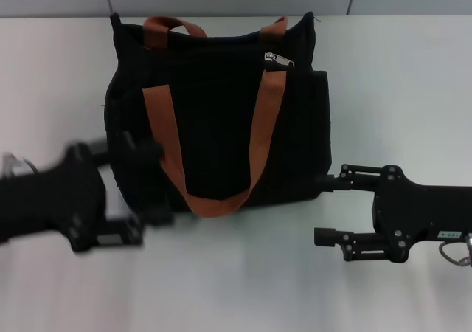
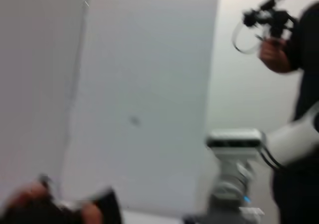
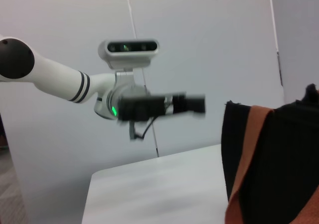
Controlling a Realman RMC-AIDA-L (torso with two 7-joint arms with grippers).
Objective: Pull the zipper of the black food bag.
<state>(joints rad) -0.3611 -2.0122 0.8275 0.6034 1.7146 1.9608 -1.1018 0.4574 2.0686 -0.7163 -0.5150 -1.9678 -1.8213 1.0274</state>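
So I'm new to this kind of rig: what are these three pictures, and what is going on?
It is a two-armed robot. The large picture looks down from its head at a white table. The other two come from cameras on its wrists and mostly show the wall and the robot's own body. On the table sits the black food bag with orange-brown straps; its small silver zipper is near the top edge. The left pincer is at the bag's near left corner. The right pincer is open beside the bag's near right corner, holding nothing.
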